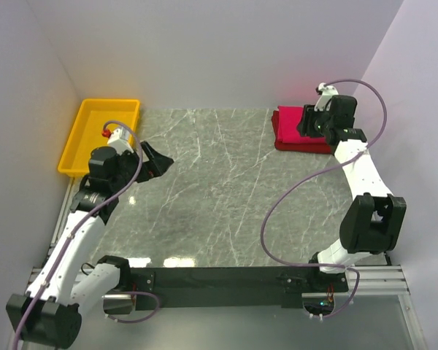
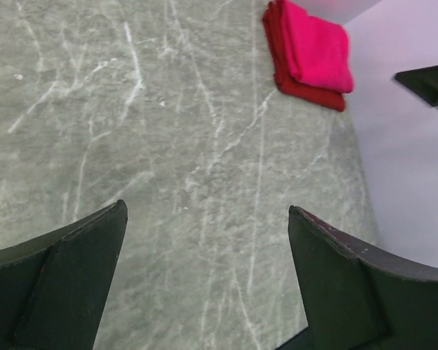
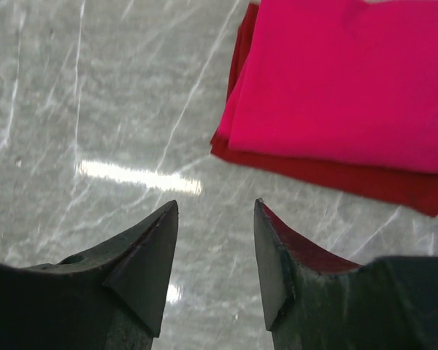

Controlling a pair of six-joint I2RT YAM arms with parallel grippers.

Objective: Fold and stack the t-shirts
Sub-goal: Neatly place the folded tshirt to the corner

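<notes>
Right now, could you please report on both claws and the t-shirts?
Left claw open, empty. Pink t-shirt folded atop maroon t-shirt, far right. Right claw open, empty, beside them. Yellow tray far left, out of the way.

You have both t-shirts folded into flat rectangles and stacked. The bright crimson-pink t-shirt [image 3: 350, 80] lies on top of the darker maroon t-shirt [image 3: 336, 179]. Their edges nearly match, so the maroon one shows only as a thin border along the near and left sides. The stack rests on the tabletop [image 3: 95, 109] just ahead of your right gripper [image 3: 215, 205] and off to its right, clear of the fingertips. From your left gripper [image 2: 204, 215] it lies well away, ahead and to the right.
</notes>
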